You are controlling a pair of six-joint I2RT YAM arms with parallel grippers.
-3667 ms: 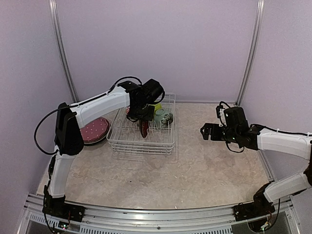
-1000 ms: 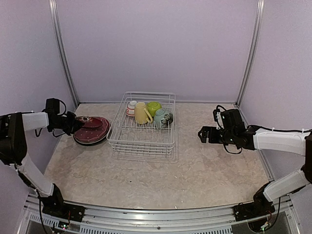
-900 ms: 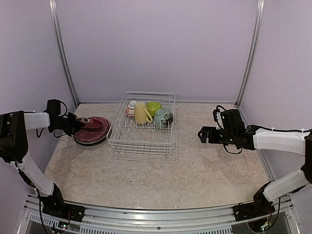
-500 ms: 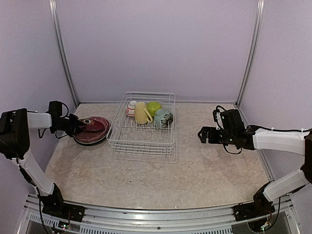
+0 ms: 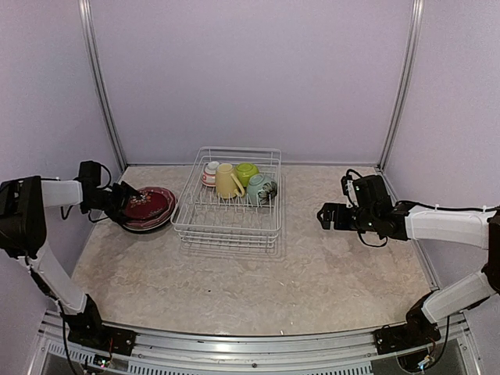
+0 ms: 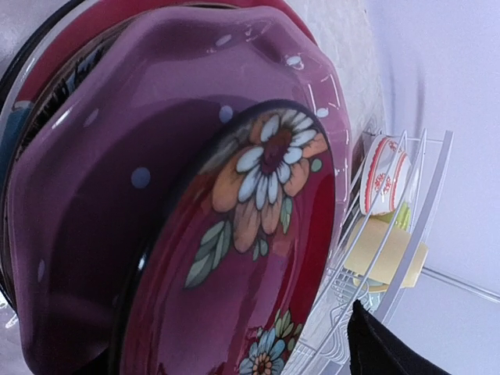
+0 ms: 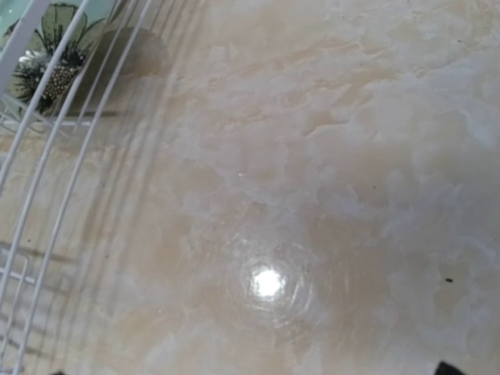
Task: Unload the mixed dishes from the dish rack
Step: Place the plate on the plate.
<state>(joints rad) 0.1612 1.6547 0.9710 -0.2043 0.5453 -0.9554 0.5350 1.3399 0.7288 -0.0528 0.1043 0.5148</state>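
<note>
The white wire dish rack (image 5: 226, 223) stands mid-table. At its back it holds a pale yellow mug (image 5: 227, 181), a lime green bowl (image 5: 247, 172), a pale green bowl (image 5: 262, 188) and a pinkish striped bowl (image 5: 210, 173). Left of the rack, a dark red flowered plate (image 5: 150, 205) lies on a stack of plates. In the left wrist view this plate (image 6: 234, 258) rests on a pink dotted plate (image 6: 101, 180). My left gripper (image 5: 126, 195) is open at the stack's left rim, and one finger (image 6: 379, 348) stands off the plate. My right gripper (image 5: 326, 215) hovers open and empty right of the rack.
Purple walls and metal posts close in the table at the back and sides. The right wrist view shows bare marble tabletop (image 7: 312, 195) with the rack's wires (image 7: 47, 117) and the pale green bowl (image 7: 55, 39) at its left edge.
The left gripper has opened. The dark red plate, held tilted a second ago, now rests on the stack, still tilted. The right arm has not moved.
</note>
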